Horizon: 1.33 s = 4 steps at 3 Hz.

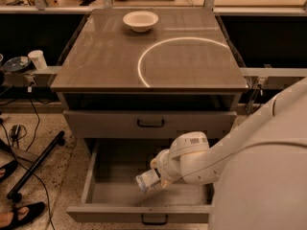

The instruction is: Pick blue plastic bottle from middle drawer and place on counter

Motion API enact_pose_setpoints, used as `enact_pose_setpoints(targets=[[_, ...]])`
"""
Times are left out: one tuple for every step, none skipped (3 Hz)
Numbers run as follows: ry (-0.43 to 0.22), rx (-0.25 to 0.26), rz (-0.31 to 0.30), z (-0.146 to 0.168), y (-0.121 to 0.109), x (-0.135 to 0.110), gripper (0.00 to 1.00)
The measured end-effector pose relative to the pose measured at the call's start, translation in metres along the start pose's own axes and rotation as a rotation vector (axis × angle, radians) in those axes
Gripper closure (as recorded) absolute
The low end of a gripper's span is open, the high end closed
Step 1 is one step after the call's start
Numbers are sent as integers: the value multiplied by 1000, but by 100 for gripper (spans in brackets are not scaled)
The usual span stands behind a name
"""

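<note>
Inside the open middle drawer [102, 193], the robot's gripper [157, 174] meets the blue plastic bottle [147, 181], which sits tilted at the very tip of the white arm [204, 161], right of the drawer's centre and near its front. We see the bottle touching the gripper, its pale label turned towards us. The gripper is clenched on the bottle, not merely resting against it. The bottle hangs just above the drawer floor.

We judge the bottle light and thin-walled, likely to dent under a hard squeeze and smooth enough to slip. The firmest hold would be across the body at the label, not at the cap.

Above, the upper drawer [150, 123] is closed. The bench [100, 61] carries a white bowl [140, 20] at its far edge, with a bright arc across its glossy top.
</note>
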<state>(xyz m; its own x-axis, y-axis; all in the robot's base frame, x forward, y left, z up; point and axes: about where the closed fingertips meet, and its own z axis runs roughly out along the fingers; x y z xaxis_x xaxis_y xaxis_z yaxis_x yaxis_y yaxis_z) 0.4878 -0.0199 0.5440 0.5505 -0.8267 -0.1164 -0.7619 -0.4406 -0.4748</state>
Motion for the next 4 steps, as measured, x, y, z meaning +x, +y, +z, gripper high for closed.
enact_pose_setpoints(targets=[[0, 0, 0, 0, 0, 0, 100], [0, 0, 0, 0, 0, 0, 82], [0, 0, 0, 0, 0, 0, 59], [0, 0, 0, 0, 0, 0, 36]])
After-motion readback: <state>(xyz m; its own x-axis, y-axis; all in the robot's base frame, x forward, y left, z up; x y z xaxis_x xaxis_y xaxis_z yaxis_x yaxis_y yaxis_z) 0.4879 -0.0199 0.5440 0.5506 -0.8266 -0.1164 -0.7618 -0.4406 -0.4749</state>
